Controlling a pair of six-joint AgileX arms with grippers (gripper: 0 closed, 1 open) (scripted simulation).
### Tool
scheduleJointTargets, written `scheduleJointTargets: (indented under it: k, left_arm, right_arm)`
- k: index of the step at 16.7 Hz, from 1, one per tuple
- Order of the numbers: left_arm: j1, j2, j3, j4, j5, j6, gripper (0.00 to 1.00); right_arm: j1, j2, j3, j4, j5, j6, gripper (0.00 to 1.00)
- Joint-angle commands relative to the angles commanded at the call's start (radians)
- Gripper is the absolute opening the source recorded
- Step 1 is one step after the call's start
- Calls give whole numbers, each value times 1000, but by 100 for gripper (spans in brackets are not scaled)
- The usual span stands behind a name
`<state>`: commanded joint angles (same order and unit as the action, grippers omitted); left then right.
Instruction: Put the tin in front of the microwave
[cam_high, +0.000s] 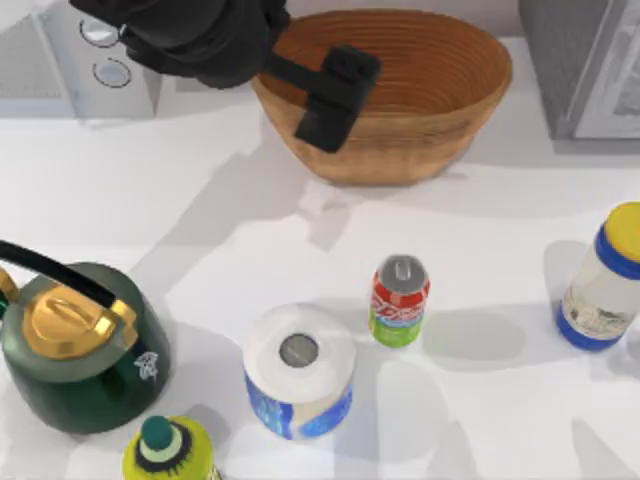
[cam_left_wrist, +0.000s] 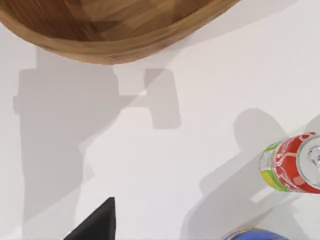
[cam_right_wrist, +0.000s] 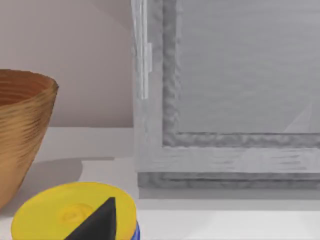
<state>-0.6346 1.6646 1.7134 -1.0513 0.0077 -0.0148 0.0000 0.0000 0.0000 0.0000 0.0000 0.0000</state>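
One small tin (cam_high: 399, 300) stands upright on the table (cam_high: 200, 180), well below and right of my left gripper (cam_high: 335, 100), which hangs by the wooden bowl (cam_high: 400, 90); whether its fingers are apart I cannot tell. Likely light, stiff and smooth, the tin wants a pinch across its round side, mid-height. Its long axis is vertical, silver top up. Beyond that gripper sits the microwave (cam_high: 70, 60); my right arm is parked beside the yellow-capped jar (cam_right_wrist: 75, 212).
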Motion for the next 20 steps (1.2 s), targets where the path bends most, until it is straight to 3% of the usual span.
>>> scheduleJointTargets:
  k: [5,9,20]
  left_arm:
    - [-130,426,348,-246,1,-10,100]
    - [-193,646,512,-380,-1,-13,100]
    - [-208,703,511,-376,-2,-11,100]
  right_arm:
    - [0,0,0,0,0,0,100]
    - [0,0,0,0,0,0,100]
    - [0,0,0,0,0,0,100]
